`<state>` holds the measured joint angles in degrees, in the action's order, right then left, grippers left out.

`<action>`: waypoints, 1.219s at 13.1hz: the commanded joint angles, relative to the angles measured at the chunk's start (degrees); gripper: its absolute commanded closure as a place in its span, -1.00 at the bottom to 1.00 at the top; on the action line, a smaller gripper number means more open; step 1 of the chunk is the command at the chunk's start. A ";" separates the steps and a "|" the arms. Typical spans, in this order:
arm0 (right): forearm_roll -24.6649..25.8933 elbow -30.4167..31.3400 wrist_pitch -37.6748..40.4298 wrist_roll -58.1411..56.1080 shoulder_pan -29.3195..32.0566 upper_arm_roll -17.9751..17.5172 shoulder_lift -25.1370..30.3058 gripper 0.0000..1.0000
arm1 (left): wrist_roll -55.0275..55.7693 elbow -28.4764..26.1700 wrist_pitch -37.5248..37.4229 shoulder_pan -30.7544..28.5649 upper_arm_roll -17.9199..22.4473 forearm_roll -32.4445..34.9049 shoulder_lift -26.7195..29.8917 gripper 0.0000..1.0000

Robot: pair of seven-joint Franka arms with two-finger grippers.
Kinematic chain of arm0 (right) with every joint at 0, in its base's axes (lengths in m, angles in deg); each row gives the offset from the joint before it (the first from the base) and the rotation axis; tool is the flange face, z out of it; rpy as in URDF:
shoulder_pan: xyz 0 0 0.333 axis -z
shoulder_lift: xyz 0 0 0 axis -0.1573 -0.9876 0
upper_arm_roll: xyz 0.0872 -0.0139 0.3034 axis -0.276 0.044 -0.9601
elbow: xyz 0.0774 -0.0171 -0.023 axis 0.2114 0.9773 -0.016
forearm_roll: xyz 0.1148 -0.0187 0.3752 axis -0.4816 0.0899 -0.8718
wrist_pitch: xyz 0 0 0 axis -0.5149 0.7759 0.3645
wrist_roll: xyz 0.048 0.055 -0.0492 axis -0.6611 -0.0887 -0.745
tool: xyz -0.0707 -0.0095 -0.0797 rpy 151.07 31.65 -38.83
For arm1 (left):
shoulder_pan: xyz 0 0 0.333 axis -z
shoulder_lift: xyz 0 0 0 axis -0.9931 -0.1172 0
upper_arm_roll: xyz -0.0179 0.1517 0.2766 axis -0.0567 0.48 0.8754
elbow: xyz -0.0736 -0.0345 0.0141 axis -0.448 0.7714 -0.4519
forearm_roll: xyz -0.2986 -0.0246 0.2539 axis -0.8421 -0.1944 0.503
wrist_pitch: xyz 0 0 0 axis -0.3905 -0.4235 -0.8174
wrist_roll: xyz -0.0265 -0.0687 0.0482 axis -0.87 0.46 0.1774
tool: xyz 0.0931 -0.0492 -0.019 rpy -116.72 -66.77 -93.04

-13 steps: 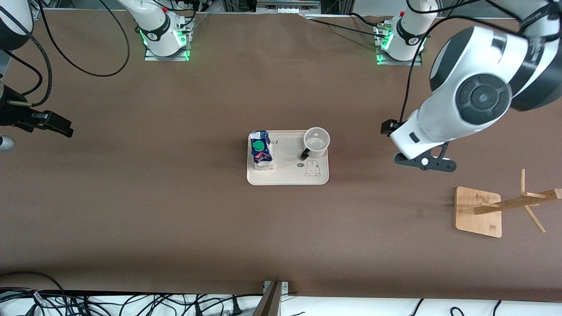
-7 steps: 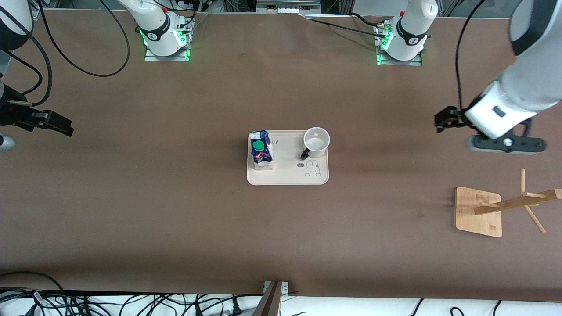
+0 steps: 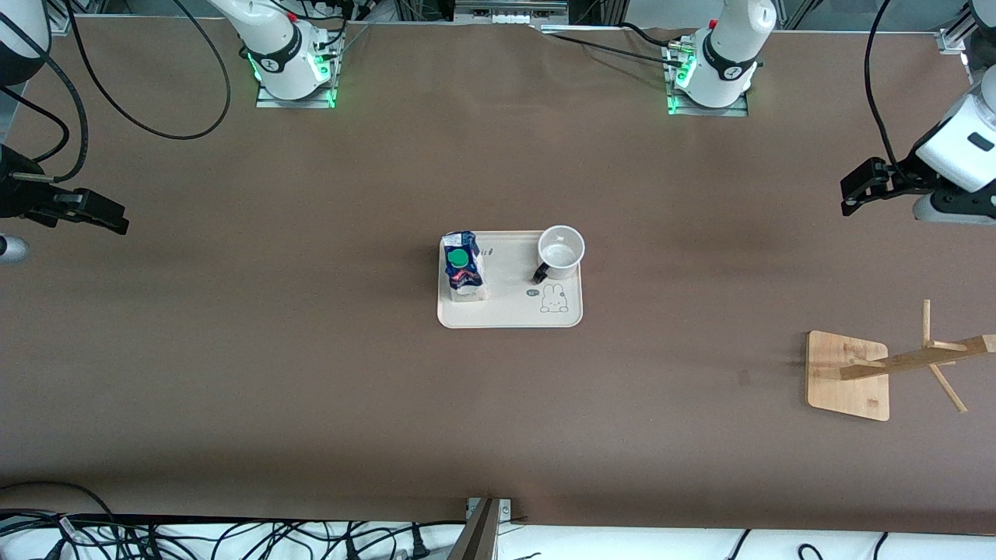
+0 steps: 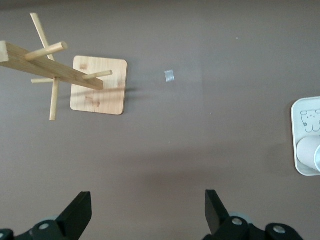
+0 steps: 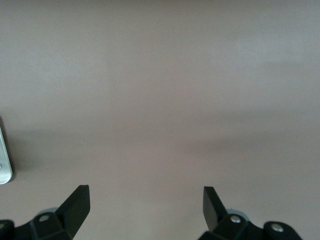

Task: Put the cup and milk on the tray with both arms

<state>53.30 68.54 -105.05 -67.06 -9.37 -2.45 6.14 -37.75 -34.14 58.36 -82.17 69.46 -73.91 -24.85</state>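
The cream tray (image 3: pixel 510 313) lies in the middle of the table. The milk carton (image 3: pixel 464 266) stands upright on the tray's end toward the right arm. The white cup (image 3: pixel 561 251) stands upright on the tray's end toward the left arm, its black handle toward the carton. My left gripper (image 4: pixel 147 197) is open and empty, high over bare table at the left arm's end (image 3: pixel 955 208). Its wrist view shows the tray's edge (image 4: pixel 305 107) and the cup (image 4: pixel 307 150). My right gripper (image 5: pixel 145 192) is open and empty over bare table at the right arm's end (image 3: pixel 11 249). The tray's corner (image 5: pixel 4 165) shows in the right wrist view.
A bamboo rack (image 3: pixel 848 375) with pegs stands at the left arm's end, nearer to the front camera than the left gripper; it also shows in the left wrist view (image 4: pixel 97 92). A small pale scrap (image 4: pixel 170 75) lies on the table beside the rack.
The left arm has swung away from the tray toward its own end of the table, empty. The right arm has barely moved. Cup and milk stay on the tray.
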 commanded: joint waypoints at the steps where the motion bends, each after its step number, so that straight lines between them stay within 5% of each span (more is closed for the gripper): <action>1: 0.34 -1.85 1.41 -0.75 -0.11 0.21 -0.81 -1.00 | 1.42 -6.78 2.80 0.31 0.39 -1.14 5.35 -1.00; 7: -2.21 -0.28 0.62 -0.83 2.43 -0.31 0.86 -1.00 | 3.98 -0.29 -6.25 1.53 0.04 -2.02 1.67 -1.00; 16: -2.12 -0.09 0.27 -1.70 1.56 0.22 1.83 -1.00 | 3.89 -0.19 -4.94 2.42 0.13 -1.14 1.13 -1.00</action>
<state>52.05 68.34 -105.08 -67.21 -7.97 -2.44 7.12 -34.38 -35.99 54.39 -80.04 69.35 -75.72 -23.07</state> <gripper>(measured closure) 0.000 0.000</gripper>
